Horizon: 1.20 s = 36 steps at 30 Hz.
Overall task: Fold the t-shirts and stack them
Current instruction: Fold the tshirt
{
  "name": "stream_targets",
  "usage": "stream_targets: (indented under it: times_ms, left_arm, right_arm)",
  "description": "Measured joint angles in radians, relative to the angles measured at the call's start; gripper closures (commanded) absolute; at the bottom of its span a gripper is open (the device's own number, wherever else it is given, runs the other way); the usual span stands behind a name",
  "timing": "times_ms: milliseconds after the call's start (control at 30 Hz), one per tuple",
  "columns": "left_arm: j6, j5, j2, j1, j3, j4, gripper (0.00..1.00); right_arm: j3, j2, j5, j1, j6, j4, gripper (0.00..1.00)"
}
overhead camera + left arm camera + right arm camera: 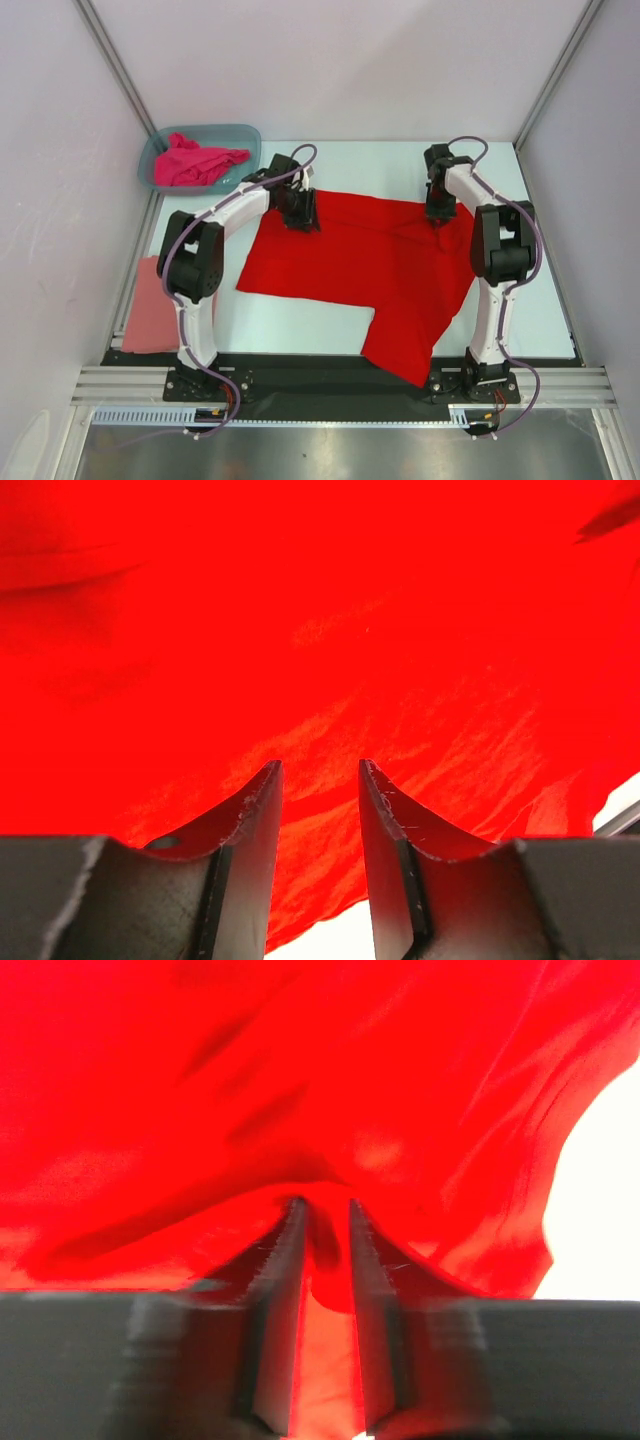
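While red t-shirt (350,260) lies spread, magenta t-shirt (195,162) inside plastic tub (250,140)

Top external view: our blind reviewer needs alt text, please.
A red t-shirt lies spread on the table, left gripper and right gripper at its far edge. A magenta shirt sits in the far-left tub; a salmon shirt lies near-left.

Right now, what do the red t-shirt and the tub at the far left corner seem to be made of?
Red t-shirt: soft, matte cloth, probably a cotton knit; it lies in creases and folds limply in both wrist views. Tub: looks like translucent blue-grey plastic with a smooth finish; its thin walls let light through and hold a rigid shape.
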Motion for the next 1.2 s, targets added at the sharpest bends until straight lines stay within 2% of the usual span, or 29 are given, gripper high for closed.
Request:
stream_targets:
  times_ms: [200, 333, 500, 600, 767, 1200]
  left_arm:
    - [0.001, -0.001, -0.029, 0.0, -0.024, -0.002, 0.59]
    - [0.001, -0.001, -0.041, 0.0, -0.043, 0.001, 0.59]
    - [0.0, -0.001, -0.047, 0.0, -0.063, 0.003, 0.59]
    - [0.0, 0.0, -0.047, 0.0, -0.063, 0.003, 0.59]
    - [0.001, -0.001, -0.049, -0.001, -0.063, 0.0, 0.59]
    - [0.008, -0.001, -0.075, -0.002, -0.067, -0.009, 0.59]
  right_arm:
    - [0.147, 0.087, 0.014, -0.048, -0.023, -0.007, 0.5]
    - [0.173, 0.05, 0.011, -0.038, -0.019, -0.031, 0.48]
    - [-0.05, -0.138, -0.084, -0.023, 0.046, -0.008, 0.51]
    - [-0.215, -0.232, -0.186, -0.057, 0.106, 0.04, 0.54]
    - [-0.395, -0.258, -0.3, -0.149, 0.179, 0.171, 0.53]
    - [-0.404, -0.23, -0.404, -0.168, 0.205, 0.307, 0.54]
